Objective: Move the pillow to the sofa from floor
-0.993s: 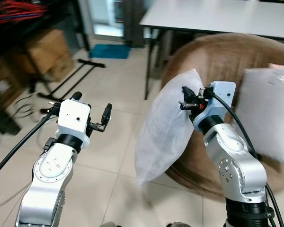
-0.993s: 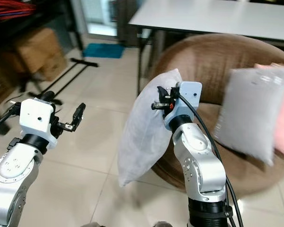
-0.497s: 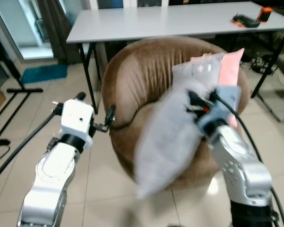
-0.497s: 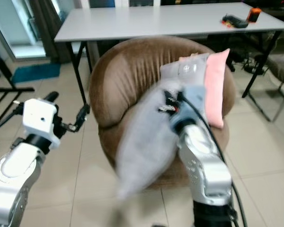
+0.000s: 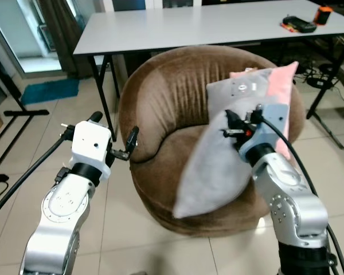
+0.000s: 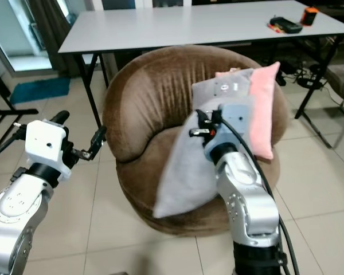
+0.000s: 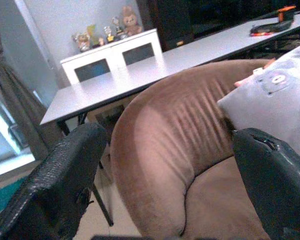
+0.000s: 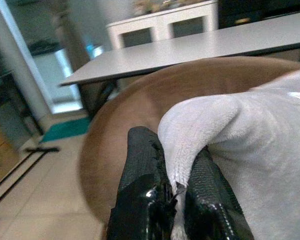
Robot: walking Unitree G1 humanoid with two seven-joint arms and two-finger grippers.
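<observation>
Soft grey pillow [image 5: 209, 172] — right gripper [image 5: 232, 127] pinch

Right end effector [image 6: 196, 124] clamping grey pillow [image 6: 183, 172] over brown sofa [image 6: 143, 109], left end effector [image 6: 97, 143] spread beside it

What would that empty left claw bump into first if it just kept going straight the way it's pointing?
Most likely the brown sofa: the left gripper points with open fingers at its rounded backrest and seat. Depth is hard to judge, but nothing seems to lie between them.
</observation>
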